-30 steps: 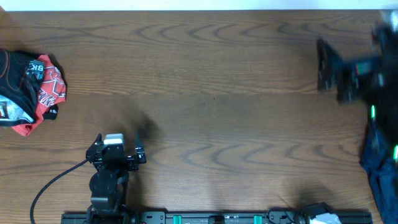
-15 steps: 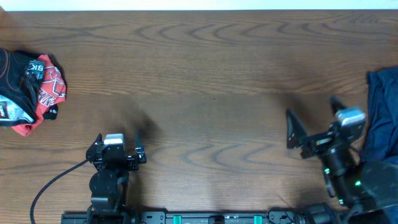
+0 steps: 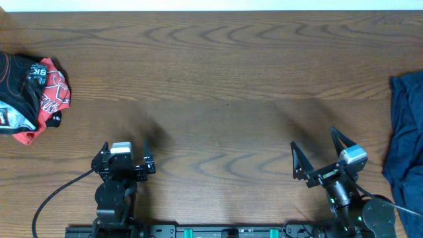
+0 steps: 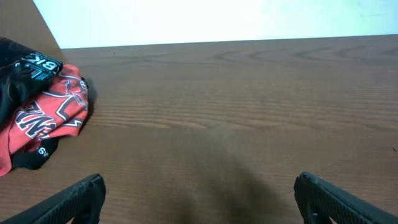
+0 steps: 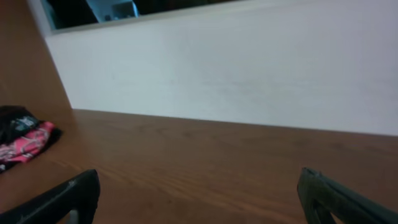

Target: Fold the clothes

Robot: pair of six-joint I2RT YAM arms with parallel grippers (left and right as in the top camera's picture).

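Observation:
The clothes show as two heaps. A crumpled black, red and white bundle (image 3: 33, 92) lies at the table's far left edge, and shows again in the left wrist view (image 4: 43, 112) and, small, in the right wrist view (image 5: 25, 140). A dark blue garment (image 3: 404, 132) lies at the far right edge. My left gripper (image 3: 125, 151) stands open near the front edge, right of the bundle, with nothing between its jaws (image 4: 199, 190). My right gripper (image 3: 314, 141) is open and empty near the front right, left of the blue garment, its jaws (image 5: 198, 180) over bare wood.
The wooden table (image 3: 225, 79) stretches between the two heaps. A black cable (image 3: 59, 192) runs from the left arm toward the front left. A white wall (image 5: 236, 68) stands behind the table's far edge.
My right arm has swung from the far right back to the front edge, leaving the blue garment lying uncovered at the right edge. The left arm and the bundle have not moved.

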